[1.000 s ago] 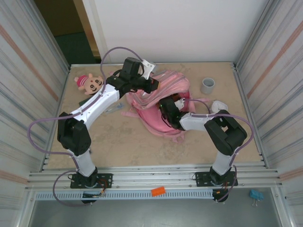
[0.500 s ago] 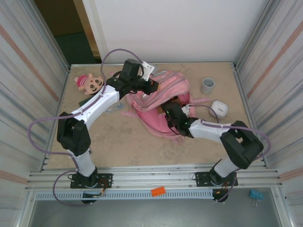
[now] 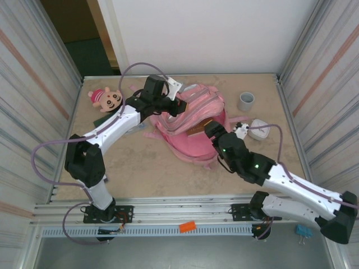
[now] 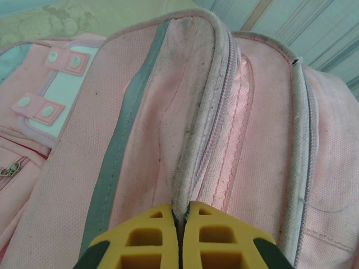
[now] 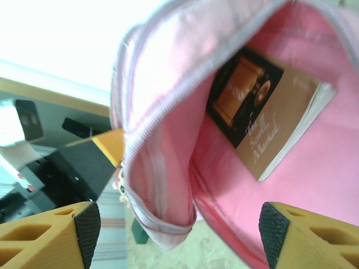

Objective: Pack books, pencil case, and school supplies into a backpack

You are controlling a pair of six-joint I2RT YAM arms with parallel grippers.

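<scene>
Left tool (image 4: 180, 223) clamped on backpack (image 4: 134, 123) rim, toward the surface's (image 3: 140, 168) far edge. Right tool (image 5: 179, 238) spread apart at the opening; book (image 5: 269, 117) lies inside.

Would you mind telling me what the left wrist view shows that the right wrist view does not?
Left wrist view: the backpack from outside, its zip rim pinched in the shut left pincer, and the pale front patches with snaps. Right wrist view: the pink lining inside, the book lying in it, and the open right pincer in front of the mouth. Both: the same pink backpack and its zip-edged opening.
</scene>
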